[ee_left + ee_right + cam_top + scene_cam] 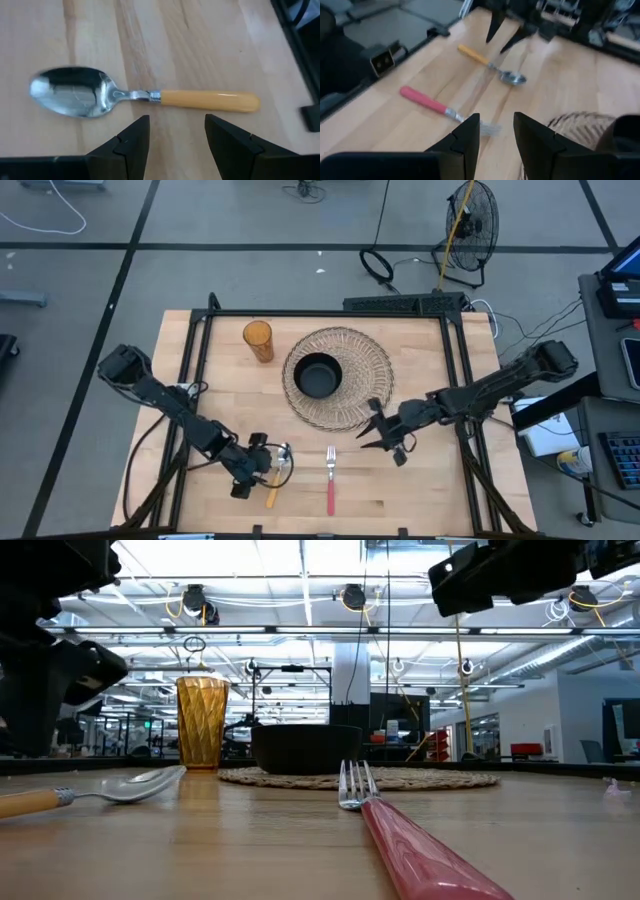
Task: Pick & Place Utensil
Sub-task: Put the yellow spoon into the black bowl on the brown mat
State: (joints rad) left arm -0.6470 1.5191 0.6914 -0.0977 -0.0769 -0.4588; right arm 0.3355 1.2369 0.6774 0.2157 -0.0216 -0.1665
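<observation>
I see a silver spoon (145,95) with a yellow-orange handle just ahead of my left gripper's black fingers (131,142), a red-handled fork (445,110) before the right's, an amber faceted tumbler (258,340), a black bowl (318,375) on a tan woven mat (372,365).

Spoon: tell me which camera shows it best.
The left wrist view: the spoon fills the frame, bowl and yellow handle whole, beyond the open left gripper. The high view shows it small and partly covered by that gripper, the low view edge-on, the right wrist view far off.
</observation>
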